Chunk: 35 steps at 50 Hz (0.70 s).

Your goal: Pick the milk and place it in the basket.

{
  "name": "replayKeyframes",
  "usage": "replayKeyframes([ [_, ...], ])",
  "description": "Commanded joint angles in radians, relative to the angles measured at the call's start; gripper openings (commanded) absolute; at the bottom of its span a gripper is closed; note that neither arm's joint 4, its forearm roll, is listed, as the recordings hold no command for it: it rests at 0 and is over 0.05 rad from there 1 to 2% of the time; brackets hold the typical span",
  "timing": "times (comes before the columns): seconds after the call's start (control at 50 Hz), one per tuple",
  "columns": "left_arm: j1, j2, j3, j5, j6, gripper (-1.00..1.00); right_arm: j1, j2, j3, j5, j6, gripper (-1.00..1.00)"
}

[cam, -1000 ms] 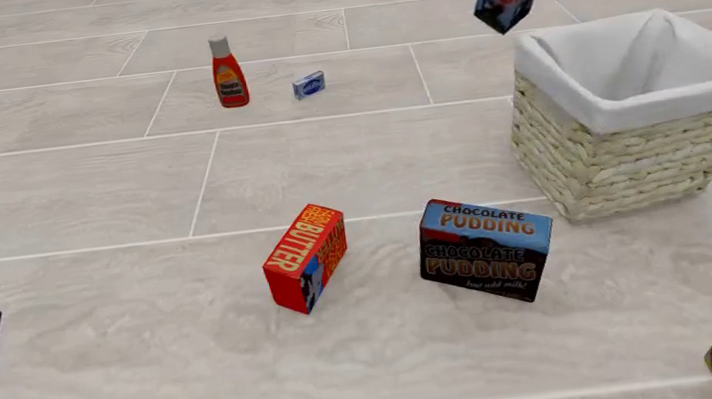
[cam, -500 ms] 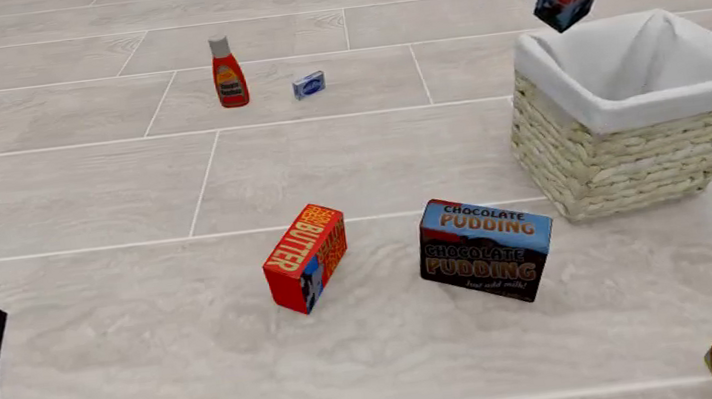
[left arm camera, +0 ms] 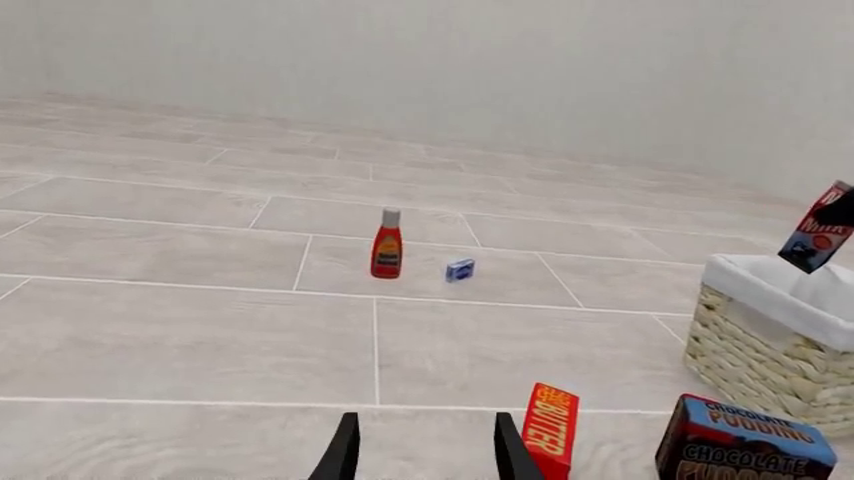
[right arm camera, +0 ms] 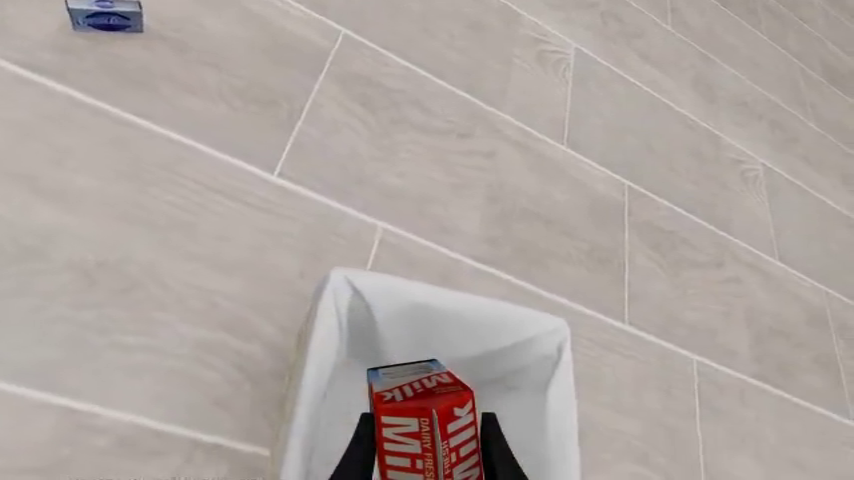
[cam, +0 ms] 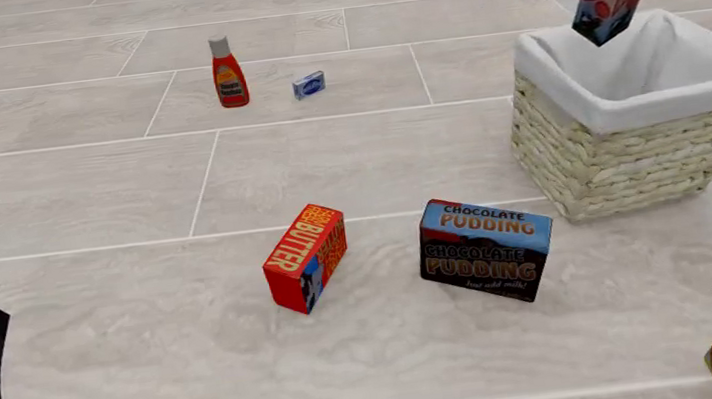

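While held tilted in the right gripper (right arm camera: 424, 455), fingers clamped on both sides, milk (cam: 606, 5) hanging above the basket (cam: 620, 154), near its far rim; picking done, lowering and release left; left gripper (left arm camera: 424, 450) parted, empty, idle near-left.

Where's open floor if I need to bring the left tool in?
Bare tile lies between the ketchup bottle and the butter box, and left of both. It is crowded from the butter box past the pudding box to the basket.
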Motion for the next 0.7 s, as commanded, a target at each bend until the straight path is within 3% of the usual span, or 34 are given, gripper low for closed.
replayKeyframes([
  [0.02, 0.0, 0.0, 0.0, 0.0, -0.003, 1.0, -0.043, -0.012, 0.006, -0.022, 0.015, -1.0],
  [0.7, -0.01, 0.0, 0.0, -0.002, -0.006, 1.0, -0.105, 0.079, 0.126, -0.129, 0.024, -1.0],
])
